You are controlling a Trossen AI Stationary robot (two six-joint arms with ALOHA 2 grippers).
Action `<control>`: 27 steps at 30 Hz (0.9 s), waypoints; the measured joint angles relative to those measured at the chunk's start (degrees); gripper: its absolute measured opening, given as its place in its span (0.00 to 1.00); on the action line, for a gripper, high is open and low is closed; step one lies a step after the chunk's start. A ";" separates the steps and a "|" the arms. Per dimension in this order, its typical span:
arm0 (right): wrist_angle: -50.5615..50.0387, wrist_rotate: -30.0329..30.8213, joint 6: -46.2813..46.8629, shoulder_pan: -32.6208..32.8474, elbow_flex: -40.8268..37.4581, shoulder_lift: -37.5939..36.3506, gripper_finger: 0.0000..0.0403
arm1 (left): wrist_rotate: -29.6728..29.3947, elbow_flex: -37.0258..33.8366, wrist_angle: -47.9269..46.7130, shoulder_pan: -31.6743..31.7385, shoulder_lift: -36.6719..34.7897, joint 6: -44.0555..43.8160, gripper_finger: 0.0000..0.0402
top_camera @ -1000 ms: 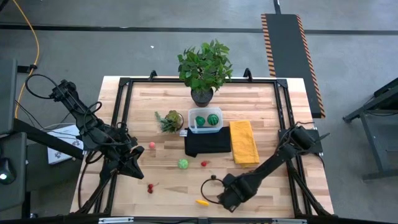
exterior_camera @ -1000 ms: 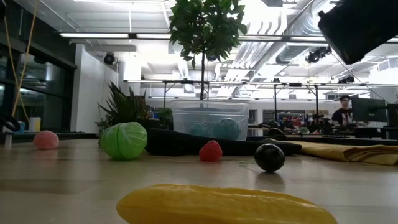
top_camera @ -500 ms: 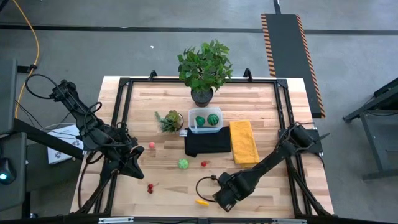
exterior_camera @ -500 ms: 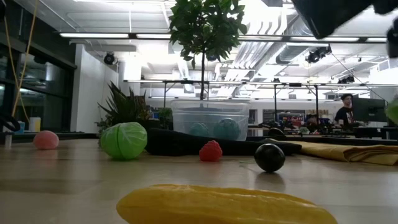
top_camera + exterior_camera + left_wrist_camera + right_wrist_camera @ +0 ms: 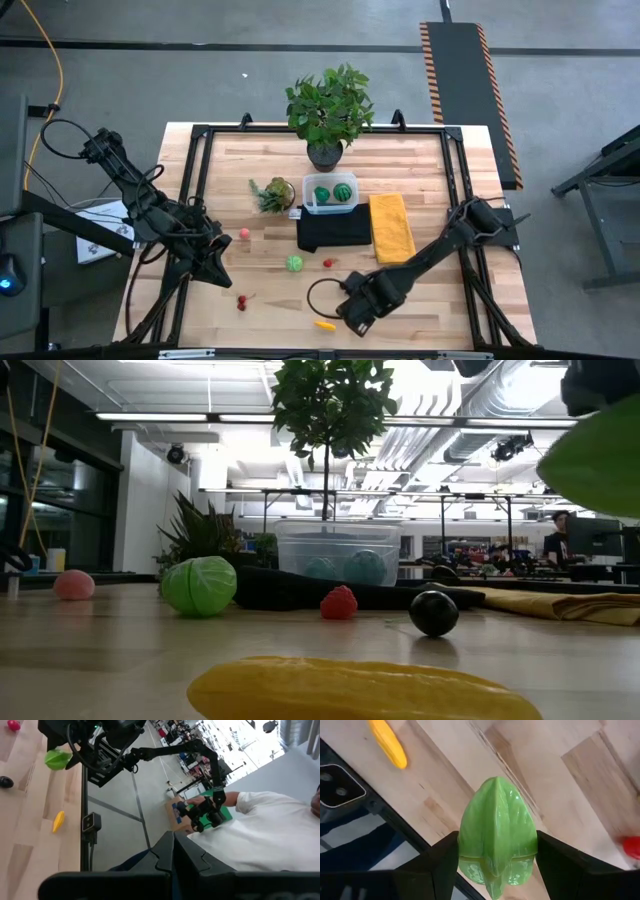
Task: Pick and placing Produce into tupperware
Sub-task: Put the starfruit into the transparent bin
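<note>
Our right claw (image 5: pixel 496 870) is squeezing a light green leafy piece (image 5: pixel 497 834), sliding left above the surface (image 5: pixel 420 160) past the yellow piece (image 5: pixel 325 324). The tupperware (image 5: pixel 330 193) is waiting farther back. Our left claw (image 5: pixel 172 855) is staying clenched shut.

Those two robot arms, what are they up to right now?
They are sorting toy produce into the clear tupperware, which already holds two green striped balls. The right gripper is shut on a light green leafy piece above the table's front edge. The left gripper waits shut at the left side.
</note>
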 joint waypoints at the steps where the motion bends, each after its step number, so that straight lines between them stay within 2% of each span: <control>1: -0.21 0.01 -0.46 -0.04 0.47 0.01 0.54 | 0.00 0.00 -0.01 -0.02 0.00 0.00 0.00; 7: -2.11 0.01 -2.53 -0.86 4.18 0.01 0.54 | 0.00 0.00 -0.03 0.00 0.00 0.07 0.00; 11: -7.12 0.27 -4.80 -1.93 8.23 0.01 0.54 | 0.00 0.00 -0.04 -0.02 0.00 0.24 0.00; 20: -18.51 5.97 -10.11 -5.28 19.61 -0.01 0.54 | 0.00 0.00 -0.04 -0.01 0.00 0.24 0.00; 27: -21.39 8.69 -13.64 -7.80 27.72 -0.01 0.54 | 0.00 0.00 -0.04 0.00 0.00 0.24 0.00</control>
